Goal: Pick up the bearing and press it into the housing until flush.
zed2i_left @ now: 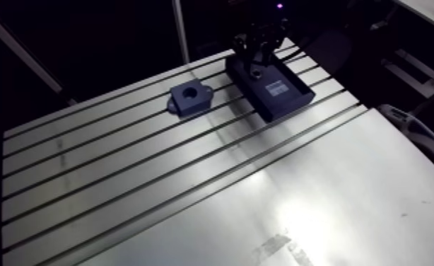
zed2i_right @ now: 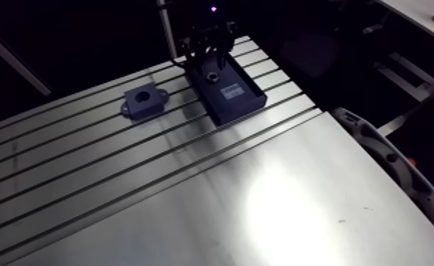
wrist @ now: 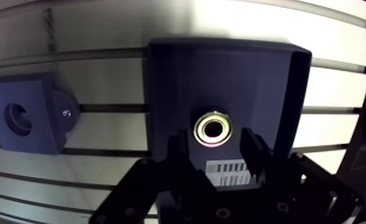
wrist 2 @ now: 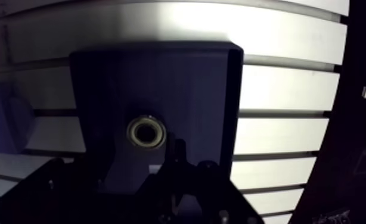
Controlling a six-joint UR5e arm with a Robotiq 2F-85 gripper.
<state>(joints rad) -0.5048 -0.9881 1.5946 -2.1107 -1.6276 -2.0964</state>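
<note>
1. The fingers (wrist: 177,150) are hanging over the dark tray (wrist: 167,71), spread wide and not pinching anything.
2. The bearing (wrist: 214,129) is lying flat in that tray, right in the gap between the fingers, touching neither.
3. The housing (wrist: 39,101) is sitting on the counter (wrist: 340,83), off beside the fingers, clear of the tray.

Tabletop (zed2i_left: 191,191): alu, slotted lengthwise over the far part, nearer part smooth w/ bright glare. Two items sit directly on it, both on the slotted part twd the far edge. Housing (zed2i_left: 189,97): dark block, round bore facing up, small ear on each side. Tray (zed2i_left: 294,99): dark, rectangular, low walls, lying across several slots beside the housing, w/ a clear gap btwn them, not touching.
</note>
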